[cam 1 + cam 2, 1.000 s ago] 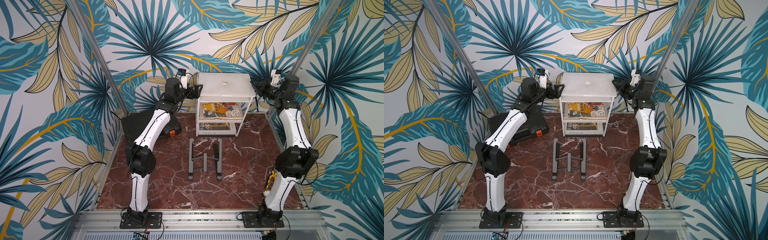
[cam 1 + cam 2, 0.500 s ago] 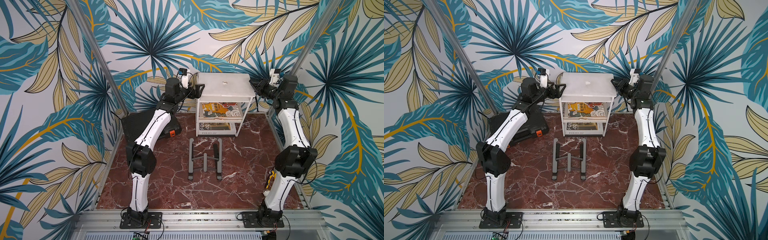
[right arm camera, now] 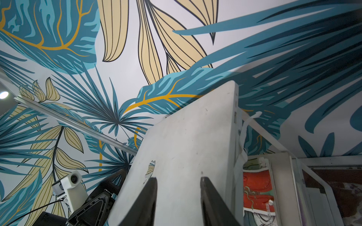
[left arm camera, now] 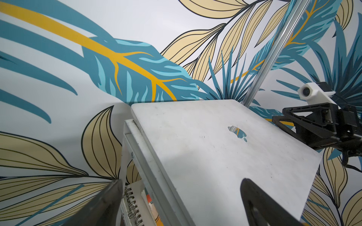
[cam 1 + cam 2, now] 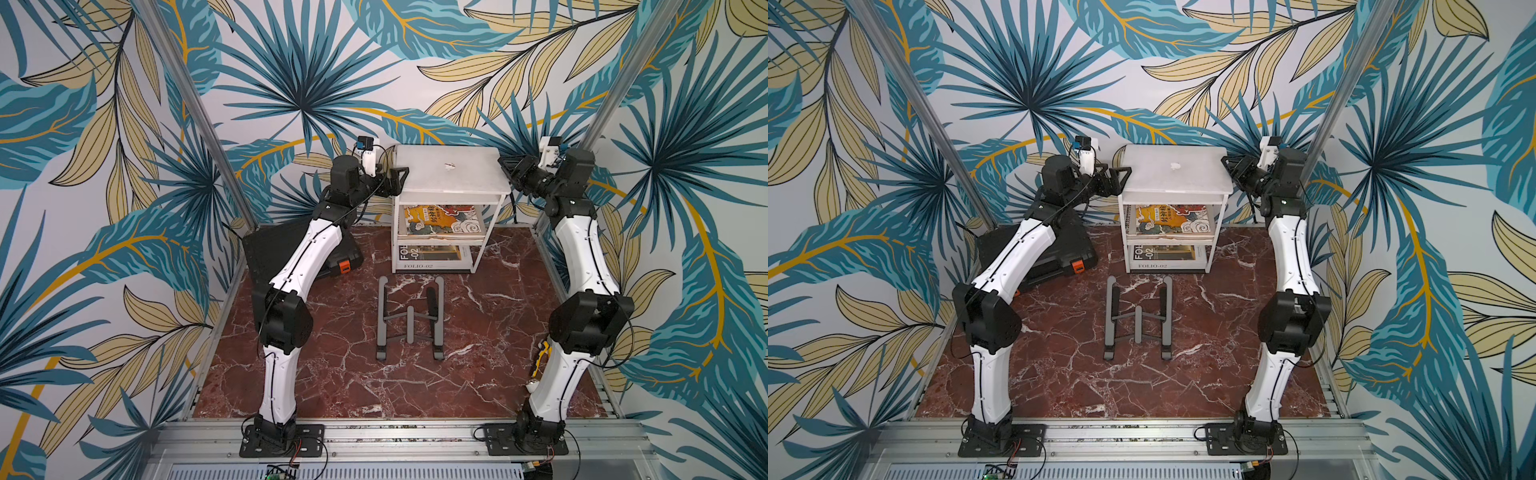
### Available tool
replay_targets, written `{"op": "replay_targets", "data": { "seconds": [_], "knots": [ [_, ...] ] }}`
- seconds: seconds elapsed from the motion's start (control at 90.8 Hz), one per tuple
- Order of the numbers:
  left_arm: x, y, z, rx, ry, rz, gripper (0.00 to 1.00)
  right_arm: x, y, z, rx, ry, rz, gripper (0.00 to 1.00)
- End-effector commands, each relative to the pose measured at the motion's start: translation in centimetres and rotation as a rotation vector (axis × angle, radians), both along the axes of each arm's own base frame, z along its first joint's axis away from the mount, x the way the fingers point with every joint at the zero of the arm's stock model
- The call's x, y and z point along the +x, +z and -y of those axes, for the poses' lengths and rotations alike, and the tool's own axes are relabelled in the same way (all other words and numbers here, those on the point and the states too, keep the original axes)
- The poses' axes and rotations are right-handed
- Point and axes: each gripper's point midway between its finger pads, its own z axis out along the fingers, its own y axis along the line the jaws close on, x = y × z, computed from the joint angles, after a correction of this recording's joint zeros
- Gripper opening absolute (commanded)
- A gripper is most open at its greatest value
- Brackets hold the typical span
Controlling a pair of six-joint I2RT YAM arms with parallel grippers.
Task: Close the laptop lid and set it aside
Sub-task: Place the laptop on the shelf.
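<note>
The right arm has shifted slightly, and the right gripper (image 5: 505, 167) stands part-open, seemingly holding nothing, with the closed laptop (image 5: 451, 174) just beside it on the rack (image 5: 451, 199), between it and the wide-open left gripper (image 5: 400, 178).

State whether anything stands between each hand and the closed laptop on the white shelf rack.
Nothing visible does. The left hand and right hand flank the laptop atop the shelf rack, with no object between.
</note>
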Motion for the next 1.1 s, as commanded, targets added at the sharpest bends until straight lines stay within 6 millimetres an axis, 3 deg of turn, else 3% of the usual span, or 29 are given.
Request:
{"op": "replay_targets", "data": {
  "seconds": [0.0,0.209,0.352,0.826,1.091],
  "knots": [
    [0.5,-0.7,0.2,-0.003,0.000,0.002,0.98,0.5,-3.8,-2.1,-0.007,0.045,-0.110,0.40],
    [0.6,-1.0,0.3,-0.008,0.000,0.004,0.98,0.4,-4.3,-3.1,0.002,0.071,-0.124,0.36],
    [0.6,-1.3,0.3,-0.009,-0.001,0.000,0.98,0.4,-3.6,-3.3,0.003,0.075,-0.089,0.35],
    [0.2,-0.6,-0.1,-0.020,0.017,0.025,0.99,0.8,-3.9,-4.7,0.056,0.115,-0.089,0.33],
    [-0.2,0.4,-1.1,-0.030,0.041,0.050,1.00,0.6,-2.7,-4.6,0.078,0.104,-0.068,0.33]
  ]
}}
